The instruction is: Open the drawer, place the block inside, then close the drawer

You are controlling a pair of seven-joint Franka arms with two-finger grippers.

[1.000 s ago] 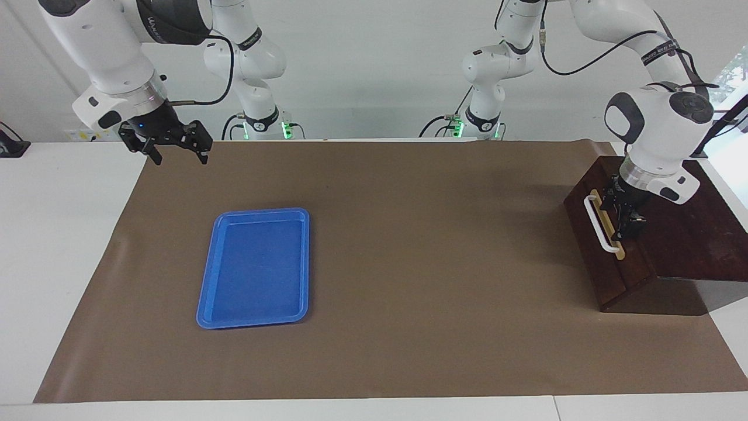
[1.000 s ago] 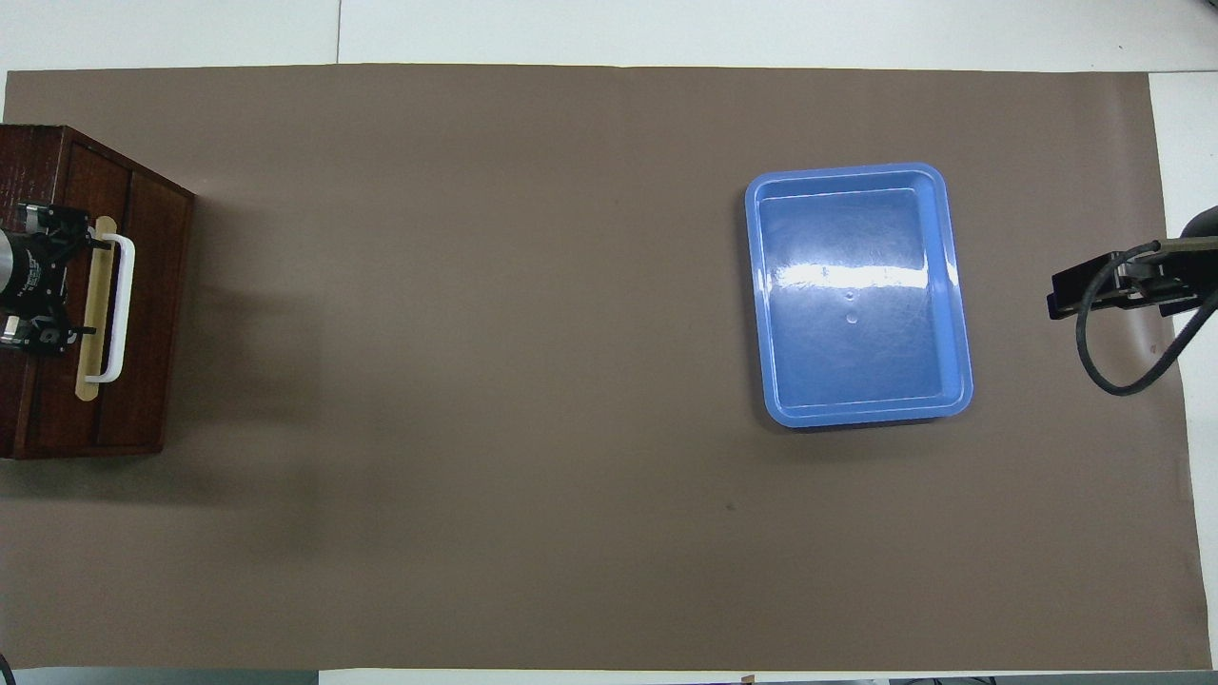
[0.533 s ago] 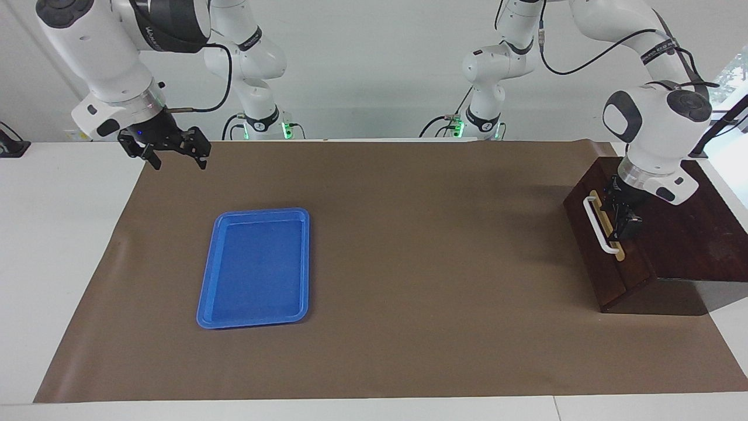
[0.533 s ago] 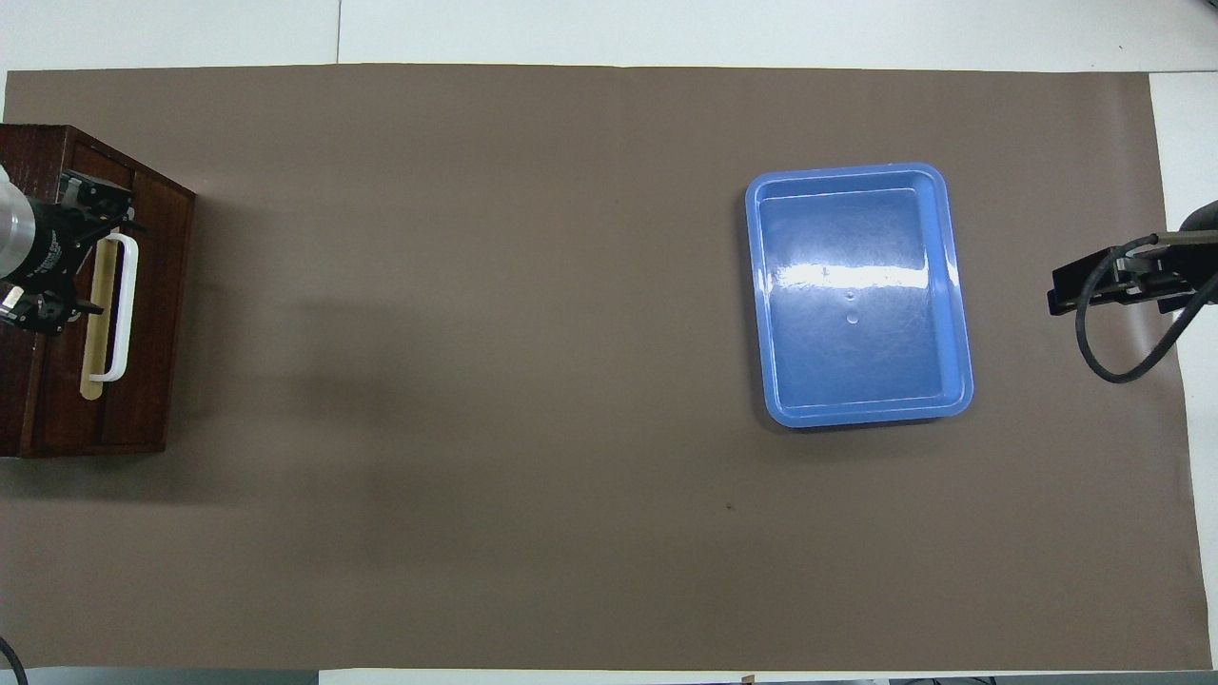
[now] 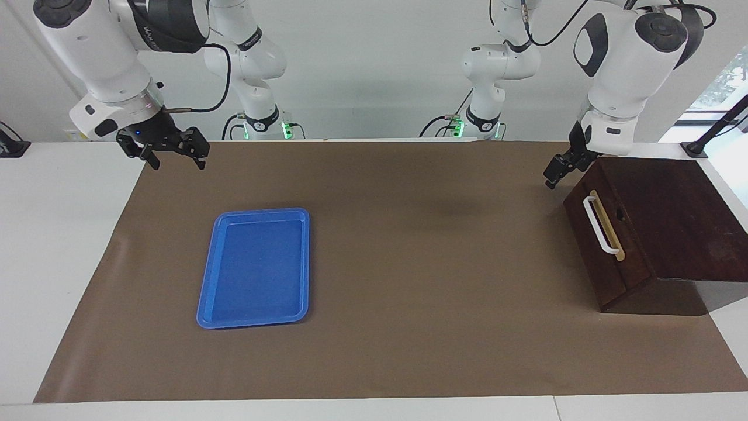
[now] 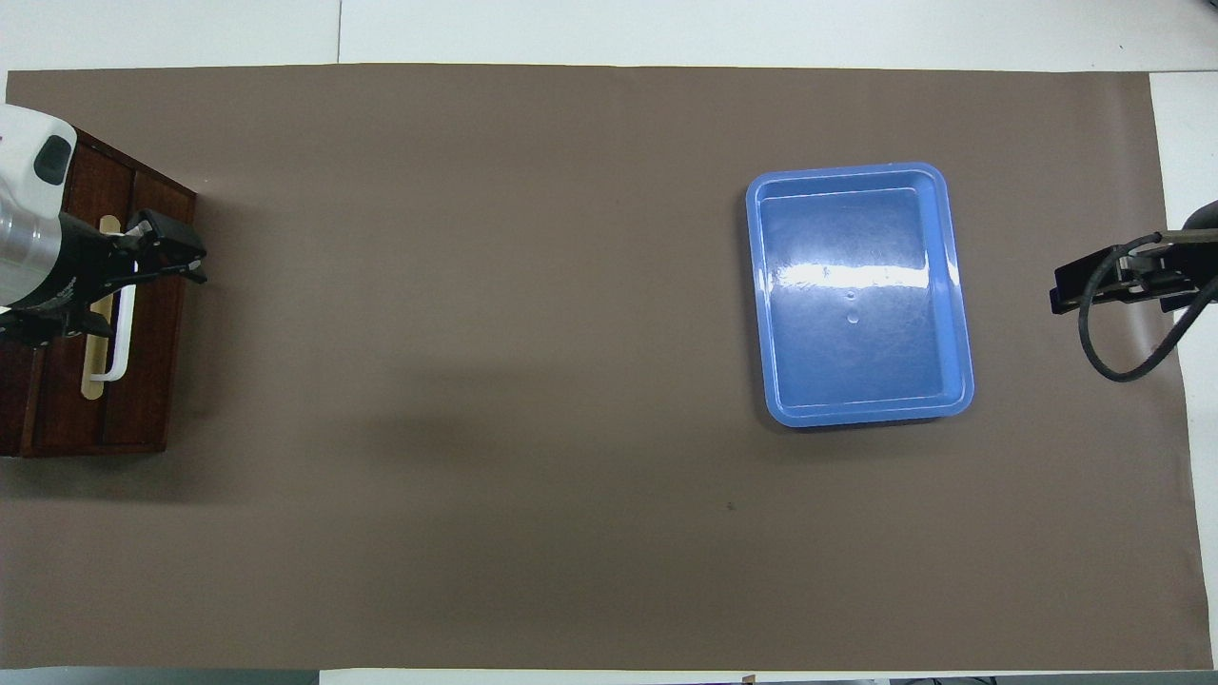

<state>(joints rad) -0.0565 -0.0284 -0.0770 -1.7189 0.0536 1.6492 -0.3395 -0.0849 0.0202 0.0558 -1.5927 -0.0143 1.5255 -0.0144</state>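
Note:
The drawer [image 5: 591,248] is shut in the dark wooden box [image 5: 672,222] at the left arm's end of the table. Its white bar handle [image 5: 599,225] is free. In the overhead view the drawer face [image 6: 152,371] and handle [image 6: 122,342] also show. My left gripper [image 5: 560,169] is up in the air over the box's front edge, clear of the handle; in the overhead view it [image 6: 169,257] covers part of the handle. My right gripper [image 5: 175,159] is open and empty, and waits over the mat's edge at the right arm's end [image 6: 1094,279]. The yellow block is out of view.
A flat blue tray [image 5: 257,266] lies empty on the brown mat [image 5: 421,292] toward the right arm's end; it also shows in the overhead view [image 6: 856,295]. White table borders the mat.
My left gripper has lifted off the box top beside the handle and risen over the box's front edge. The drawer stays shut. The right arm has barely moved.

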